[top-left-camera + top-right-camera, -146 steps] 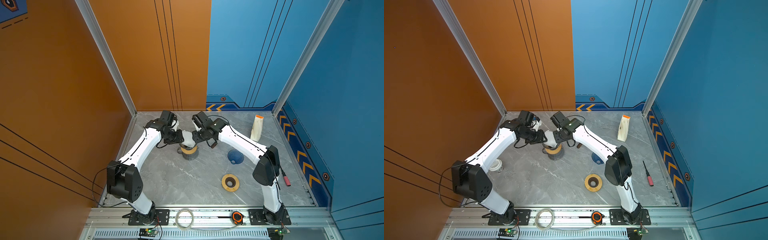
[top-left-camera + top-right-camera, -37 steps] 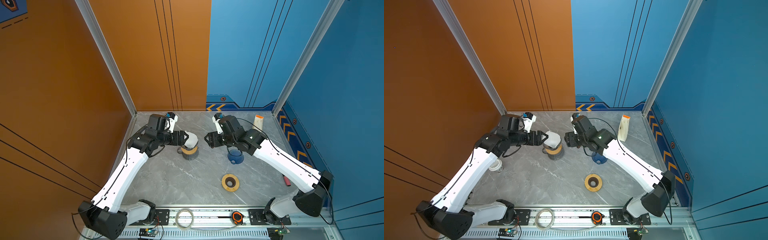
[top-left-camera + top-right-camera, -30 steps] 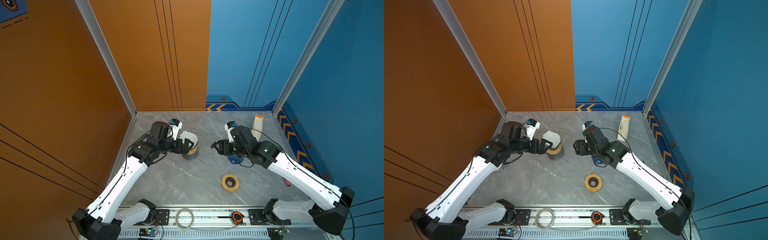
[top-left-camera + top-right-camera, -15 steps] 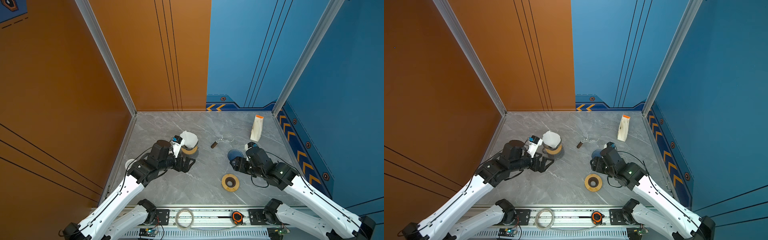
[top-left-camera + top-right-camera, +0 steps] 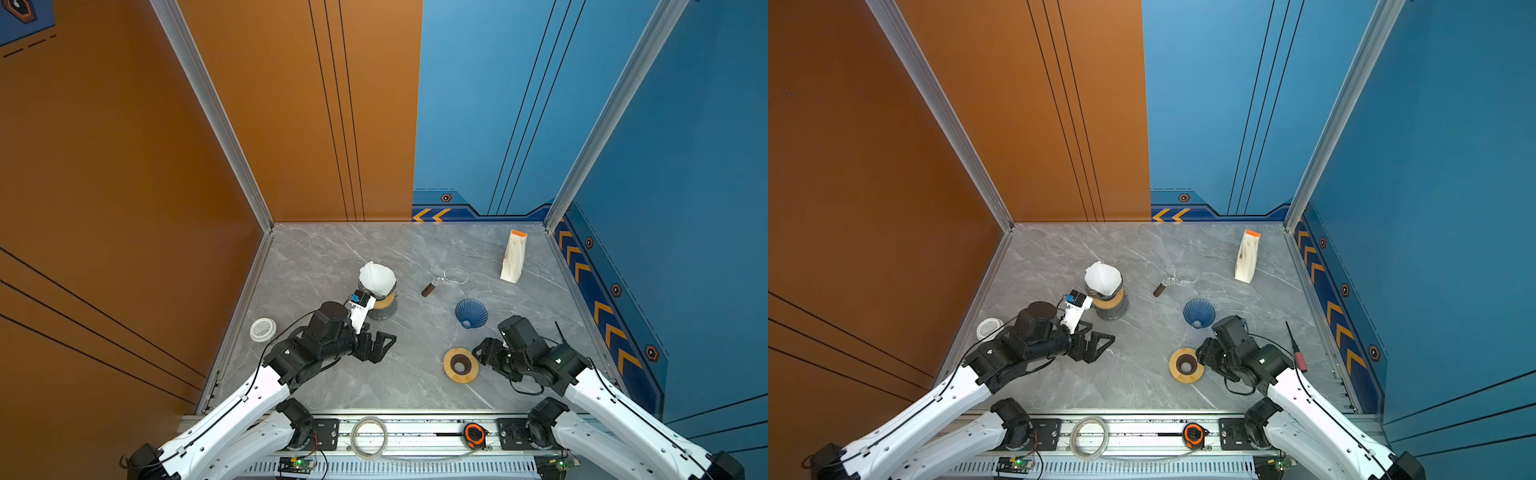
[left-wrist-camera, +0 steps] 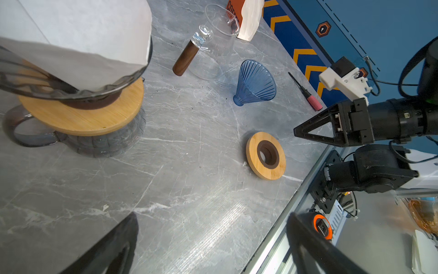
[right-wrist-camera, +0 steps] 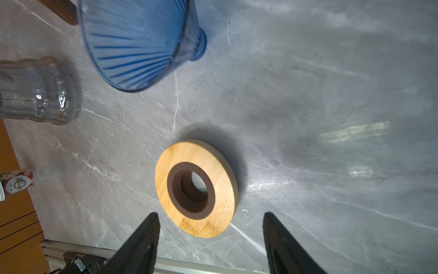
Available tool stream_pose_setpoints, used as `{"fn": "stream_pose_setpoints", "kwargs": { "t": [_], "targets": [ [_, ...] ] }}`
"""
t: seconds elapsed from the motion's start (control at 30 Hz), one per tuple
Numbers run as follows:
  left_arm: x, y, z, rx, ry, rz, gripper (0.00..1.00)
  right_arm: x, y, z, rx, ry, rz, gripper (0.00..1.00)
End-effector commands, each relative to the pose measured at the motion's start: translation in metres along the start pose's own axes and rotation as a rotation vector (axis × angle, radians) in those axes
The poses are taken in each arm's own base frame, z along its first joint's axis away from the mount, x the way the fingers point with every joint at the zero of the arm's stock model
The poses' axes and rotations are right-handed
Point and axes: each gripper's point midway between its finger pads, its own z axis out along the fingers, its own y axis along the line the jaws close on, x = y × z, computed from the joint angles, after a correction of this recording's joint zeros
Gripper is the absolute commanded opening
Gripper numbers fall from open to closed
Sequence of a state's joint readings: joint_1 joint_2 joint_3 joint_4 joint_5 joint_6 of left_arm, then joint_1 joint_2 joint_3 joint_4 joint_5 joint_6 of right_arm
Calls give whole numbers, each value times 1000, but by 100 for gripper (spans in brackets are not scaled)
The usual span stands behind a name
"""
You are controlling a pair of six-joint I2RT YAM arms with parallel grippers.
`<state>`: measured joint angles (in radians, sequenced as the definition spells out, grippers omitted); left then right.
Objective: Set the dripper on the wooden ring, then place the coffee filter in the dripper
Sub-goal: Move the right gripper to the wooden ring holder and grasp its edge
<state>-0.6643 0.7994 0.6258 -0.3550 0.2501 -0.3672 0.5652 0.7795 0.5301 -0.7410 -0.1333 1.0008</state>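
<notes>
Left wrist view: a white paper coffee filter (image 6: pixel 83 35) sits inside a smoky glass dripper (image 6: pixel 99 93); left tool (image 6: pixel 212 218) and right tool (image 7: pixel 211 214) hang released, empty, and are best held clear.

- Grey marbled tabletop (image 5: pixel 332 257) carries the rest.
- Wooden ring (image 5: pixel 460 365) with a dark bored centre lies flat near the front.
- Blue ribbed cone (image 5: pixel 471 313) stands upright behind the ring, apart from it.
- Glass vessel with a wooden handle (image 5: pixel 428 288) lies farther back.
- Paper bag (image 5: pixel 514 256), orange-topped, stands far right.
- Pink-handled screwdriver (image 5: pixel 1299 358) lies along the right edge.
- White-lidded pot (image 5: pixel 262 329) stands at the left edge.
- Orange tape measure (image 5: pixel 474 434) sits on the front rail.
</notes>
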Motion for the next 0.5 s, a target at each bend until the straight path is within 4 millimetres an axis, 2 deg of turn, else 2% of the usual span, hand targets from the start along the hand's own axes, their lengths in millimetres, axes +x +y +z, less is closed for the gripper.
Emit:
{"fn": "stream_pose_setpoints", "kwargs": {
  "t": [0.0, 0.3, 0.47],
  "targets": [
    [-3, -2, 4, 10, -35, -13, 98, 15, -1, 13, -18, 89, 39, 65],
    [3, 1, 14, 9, -13, -38, 98, 25, -2, 36, -82, 121, 118, 60],
    [3, 1, 17, 10, -4, -44, 98, 26, -4, 42, -113, 108, 156, 56]
  ]
}}
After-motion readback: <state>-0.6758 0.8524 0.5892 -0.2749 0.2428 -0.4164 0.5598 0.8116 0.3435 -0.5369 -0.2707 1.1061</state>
